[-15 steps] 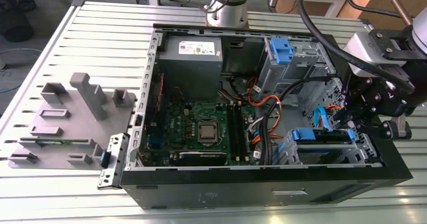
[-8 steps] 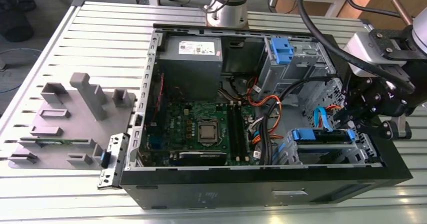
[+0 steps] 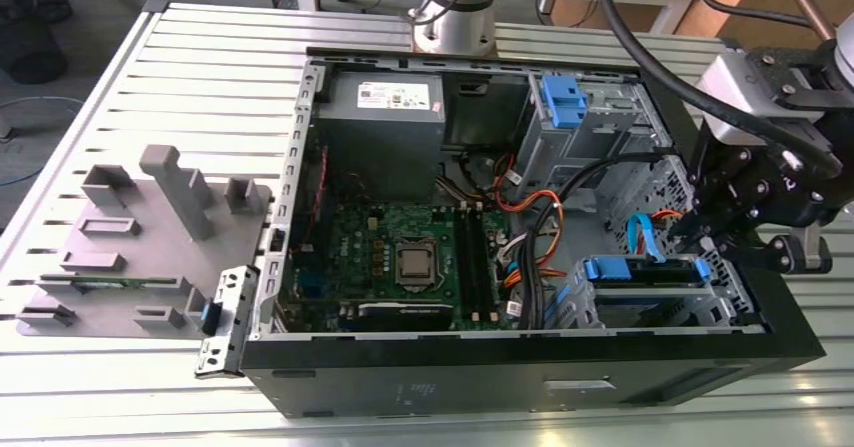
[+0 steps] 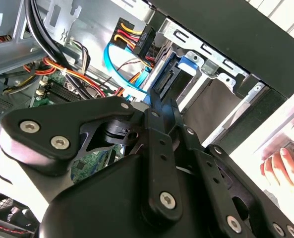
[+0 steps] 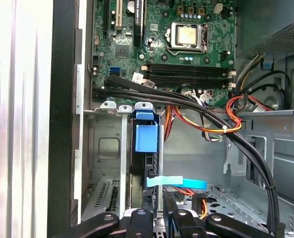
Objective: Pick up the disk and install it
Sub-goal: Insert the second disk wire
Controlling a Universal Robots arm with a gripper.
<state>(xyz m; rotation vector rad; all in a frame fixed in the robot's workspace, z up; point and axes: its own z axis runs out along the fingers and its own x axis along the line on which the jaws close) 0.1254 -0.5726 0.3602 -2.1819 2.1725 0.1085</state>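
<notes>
The open black tower computer case [image 3: 534, 387] fills the exterior view, the blue-railed silver disk [image 3: 647, 270] sits mostly hidden in its lower-right bay, and the black gripper [image 3: 763, 229] just right of it has fingers I cannot tell apart.

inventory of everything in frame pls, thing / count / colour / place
computer case: 1, black, open on the slatted table, side panel off
slatted table: 1, light grey, under the case
motherboard: 1, green, on the case floor
power-supply box: 1, grey with a white sticker, far corner of the case
disk: 1, blue rails, in the drive cage at the near corner, exterior view's right
blue latch: 1, on the bare metal cage at the far side
cables: several, black, orange, red, yellow, blue, across the case
parts holder: 1, grey, on the table, exterior view's left
person's hand: 1, outside the case
tool: 1, black, above the drive cage
</notes>
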